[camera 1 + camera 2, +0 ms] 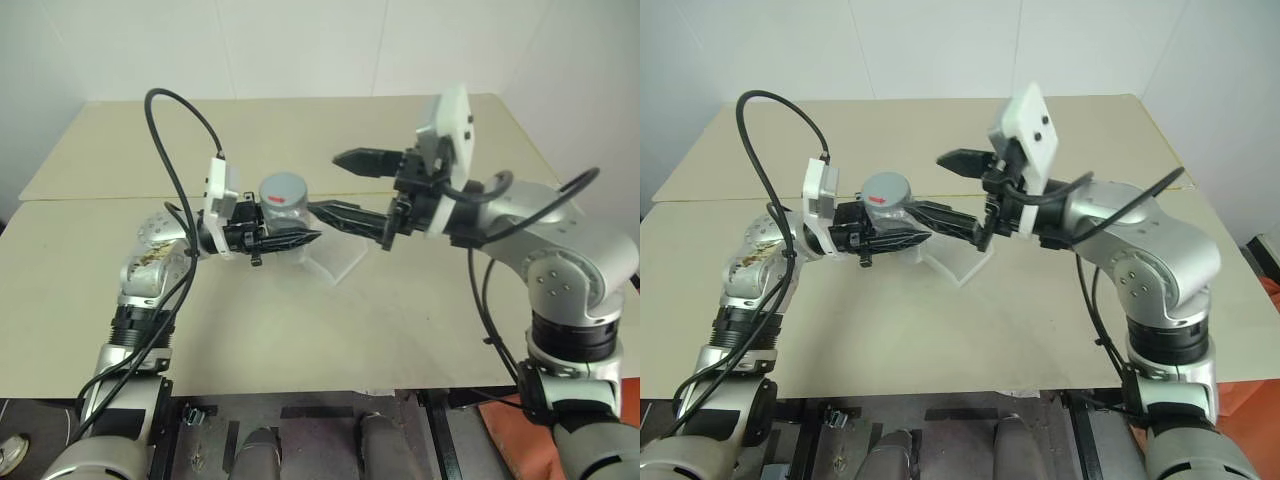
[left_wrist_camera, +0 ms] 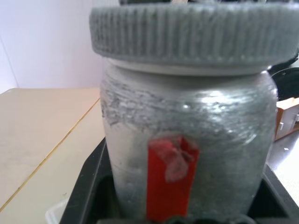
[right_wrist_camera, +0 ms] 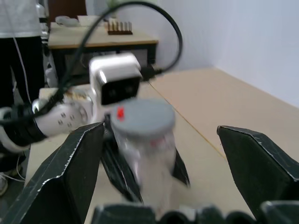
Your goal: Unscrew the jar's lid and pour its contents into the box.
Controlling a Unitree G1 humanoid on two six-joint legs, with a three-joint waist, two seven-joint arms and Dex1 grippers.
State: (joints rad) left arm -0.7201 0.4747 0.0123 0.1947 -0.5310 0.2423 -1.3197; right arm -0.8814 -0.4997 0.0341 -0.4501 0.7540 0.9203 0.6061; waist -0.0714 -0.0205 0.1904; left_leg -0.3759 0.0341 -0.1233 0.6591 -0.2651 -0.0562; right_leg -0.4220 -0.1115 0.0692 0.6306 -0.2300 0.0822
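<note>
Grey lid [image 1: 285, 188] on jar [image 1: 287, 222], clear box [image 1: 335, 262] behind, beige table [image 1: 300, 330].

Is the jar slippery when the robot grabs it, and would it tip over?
Probably a bit slippery: the jar has a smooth, shiny wall, though the left gripper is shut on it and holds it upright above the table. The lid has ribbed edges, so the open right gripper should grip that better. It seems light, and being tall and narrow it could tip.

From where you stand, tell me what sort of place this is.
Probably a lab or workshop room: a plain beige table set against bare white walls, a second table with equipment behind, where a person stands.
</note>
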